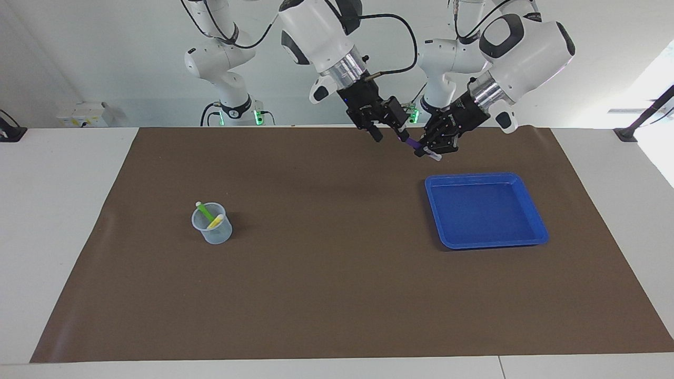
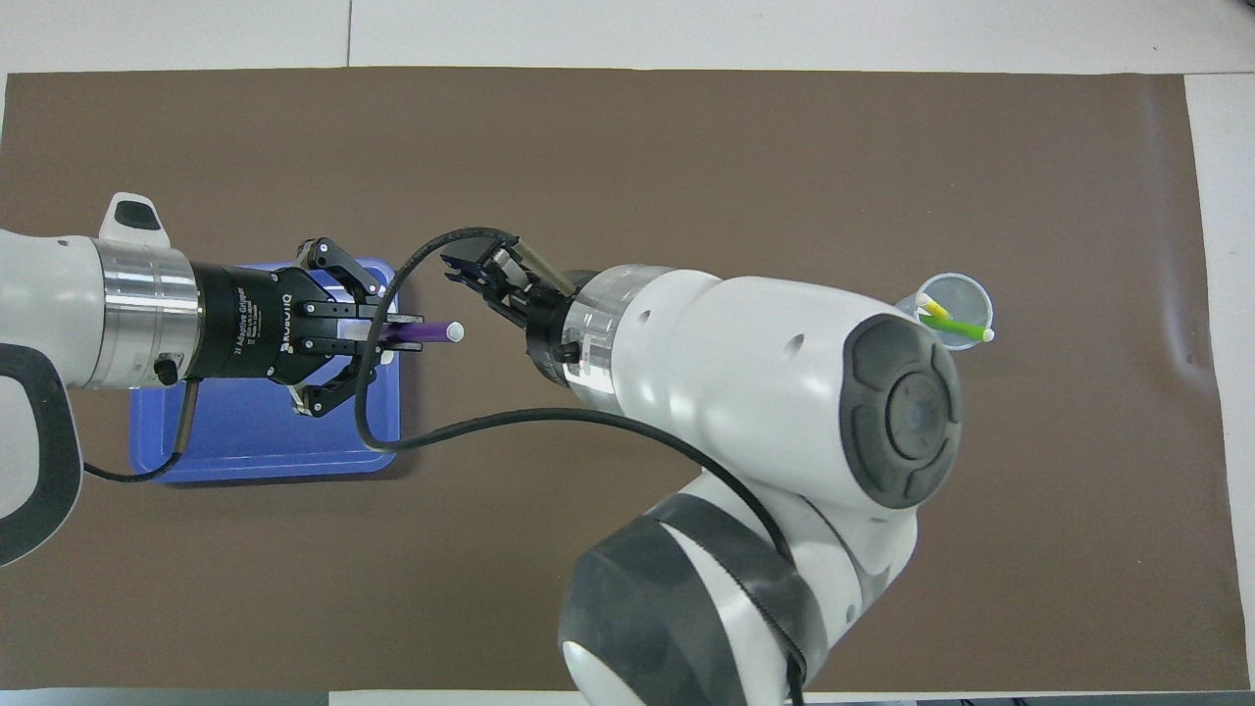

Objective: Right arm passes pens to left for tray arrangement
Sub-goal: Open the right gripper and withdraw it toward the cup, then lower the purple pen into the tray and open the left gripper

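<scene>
Jutting from the shut left hand [image 2: 397,333], purple pen [image 2: 426,333]; right hand [image 1: 390,128] seemingly open, empty.

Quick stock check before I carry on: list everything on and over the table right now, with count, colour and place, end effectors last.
purple pen: one, purple with a whitish end, held in the air beside the tray's rim.
green pen: one, green, leaning in the cup.
yellow pen: one, yellow, leaning in the cup.
cup: one, clear plastic, on the mat toward the right arm's end.
tray: one, bright blue, nothing in it, on the mat toward the left arm's end.
mat: one, brown, covering most of the table.
left end effector: shut on the purple pen, above the mat near the tray.
right end effector: open, apart from the purple pen.
</scene>
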Robot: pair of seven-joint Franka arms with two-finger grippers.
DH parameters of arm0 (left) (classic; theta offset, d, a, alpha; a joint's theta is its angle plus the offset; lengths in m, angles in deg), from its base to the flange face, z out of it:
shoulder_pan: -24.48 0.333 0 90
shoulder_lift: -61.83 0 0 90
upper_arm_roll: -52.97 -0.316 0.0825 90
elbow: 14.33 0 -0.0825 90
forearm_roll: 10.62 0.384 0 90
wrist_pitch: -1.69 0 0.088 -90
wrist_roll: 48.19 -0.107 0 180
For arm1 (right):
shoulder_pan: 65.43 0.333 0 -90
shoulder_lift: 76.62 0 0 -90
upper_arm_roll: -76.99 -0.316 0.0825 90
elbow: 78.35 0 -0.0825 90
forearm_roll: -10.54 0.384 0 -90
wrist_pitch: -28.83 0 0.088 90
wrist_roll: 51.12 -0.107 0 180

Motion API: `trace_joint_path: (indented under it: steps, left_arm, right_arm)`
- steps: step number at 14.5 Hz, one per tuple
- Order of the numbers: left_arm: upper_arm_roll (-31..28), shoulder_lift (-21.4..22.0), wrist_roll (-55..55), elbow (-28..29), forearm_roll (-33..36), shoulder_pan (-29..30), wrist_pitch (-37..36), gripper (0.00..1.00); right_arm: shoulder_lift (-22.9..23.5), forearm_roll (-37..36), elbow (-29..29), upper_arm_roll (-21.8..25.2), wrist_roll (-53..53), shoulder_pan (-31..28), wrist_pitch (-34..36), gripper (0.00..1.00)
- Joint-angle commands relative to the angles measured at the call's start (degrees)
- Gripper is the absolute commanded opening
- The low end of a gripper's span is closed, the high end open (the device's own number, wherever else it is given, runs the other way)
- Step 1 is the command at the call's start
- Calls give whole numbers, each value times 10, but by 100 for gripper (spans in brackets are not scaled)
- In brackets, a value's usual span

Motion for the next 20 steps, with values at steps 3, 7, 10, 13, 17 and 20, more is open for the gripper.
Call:
trace_joint_path:
  steps: [3,7,10,13,17,20]
  left_arm:
    - [-5,11,-213,23,52,11,-24,0]
    - [-5,-10,-398,32,126,51,-50,0]
    - [-6,-59,-526,29,200,63,-50,0]
    - [-6,-115,-675,29,274,72,-29,0]
    - [-6,-175,-721,33,316,74,48,0]
    - [-6,-207,-730,32,333,71,85,0]
  right_arm:
    - [-35,-19,11,1,223,-84,135,100]
    - [-59,-85,61,0,526,-175,195,100]
    - [-59,-142,91,-1,733,-239,207,100]
    - [-35,-282,92,-3,847,-241,210,100]
    - [24,-296,92,-3,1000,-285,169,100]
    - [22,-287,130,-4,1027,-305,142,72]
